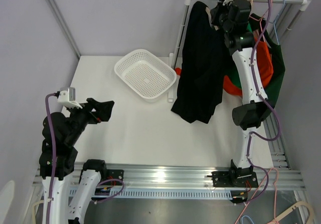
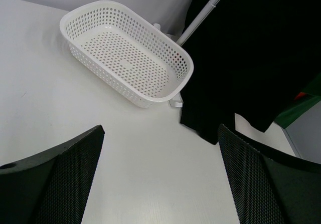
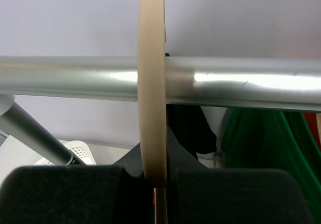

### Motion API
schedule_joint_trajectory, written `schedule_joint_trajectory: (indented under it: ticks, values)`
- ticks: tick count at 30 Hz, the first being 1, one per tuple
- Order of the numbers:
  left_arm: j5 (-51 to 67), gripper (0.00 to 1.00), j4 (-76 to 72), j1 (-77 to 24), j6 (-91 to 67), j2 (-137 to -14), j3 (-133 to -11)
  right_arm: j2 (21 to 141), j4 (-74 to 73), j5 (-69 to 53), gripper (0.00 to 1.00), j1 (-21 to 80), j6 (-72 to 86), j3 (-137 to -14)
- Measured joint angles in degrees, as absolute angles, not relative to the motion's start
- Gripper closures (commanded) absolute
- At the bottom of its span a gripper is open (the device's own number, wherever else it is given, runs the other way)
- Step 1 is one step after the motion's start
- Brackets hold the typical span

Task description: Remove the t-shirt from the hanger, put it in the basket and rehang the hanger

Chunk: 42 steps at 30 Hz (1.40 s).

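A black t-shirt point(image 1: 200, 68) hangs on a beige hanger point(image 3: 151, 83) from the metal rail point(image 1: 271, 0) at the back right. Its hem reaches the table. My right gripper point(image 1: 229, 8) is raised to the rail. In the right wrist view it point(image 3: 159, 186) is shut on the hanger's hook just under the rail point(image 3: 241, 83). My left gripper point(image 1: 103, 108) is open and empty over the left side of the table. Its view shows the shirt point(image 2: 251, 48) well ahead of the gripper point(image 2: 160, 184).
A white perforated basket point(image 1: 145, 73) lies on the table left of the shirt, and shows in the left wrist view point(image 2: 125, 53). Green point(image 1: 278, 63) and orange point(image 1: 264, 66) garments hang on the rail behind my right arm. The rack's upright point(image 1: 181, 31) stands beside the basket.
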State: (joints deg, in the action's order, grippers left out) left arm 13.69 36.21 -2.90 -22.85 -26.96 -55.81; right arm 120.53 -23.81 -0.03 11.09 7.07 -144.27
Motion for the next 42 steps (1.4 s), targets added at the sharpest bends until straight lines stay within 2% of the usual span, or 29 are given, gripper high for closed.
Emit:
schedule_joint_trajectory:
  ticks: [6, 13, 20, 25, 30, 36, 42]
  values:
    - [14.2, 0.01, 36.2, -2.9, -22.9, -27.4, -56.4, 117.2, -23.9, -1.8, 1.0, 10.6, 7.5, -143.2]
    - [18.3, 0.01, 34.9, -3.4, -21.8, -28.0, -56.8, 105.3, -28.1, 2.2, 1.0, 11.1, 11.1, -137.6]
    - [23.6, 0.01, 30.5, -7.7, -20.1, -28.4, -57.0, 87.0, -28.8, 19.1, 1.0, 19.4, 17.0, -114.6]
    - [24.4, 0.0, 30.6, -16.6, -17.1, -33.4, -62.4, 76.8, -29.9, 26.3, 1.0, 25.3, 22.8, -101.6]
    - [23.3, 0.0, 28.8, -28.2, -13.4, -38.8, -66.8, 74.2, -34.3, 36.6, 1.0, 28.6, 32.3, -99.3]
    - [7.3, 0.01, 29.6, -53.6, -3.8, -46.5, -69.9, 81.7, -46.3, 43.0, 1.0, 30.3, 46.4, -106.8]
    - [-5.0, 0.01, 29.7, -63.5, 1.2, -50.0, -66.7, 88.6, -53.4, 43.4, 1.0, 32.7, 54.0, -109.7]
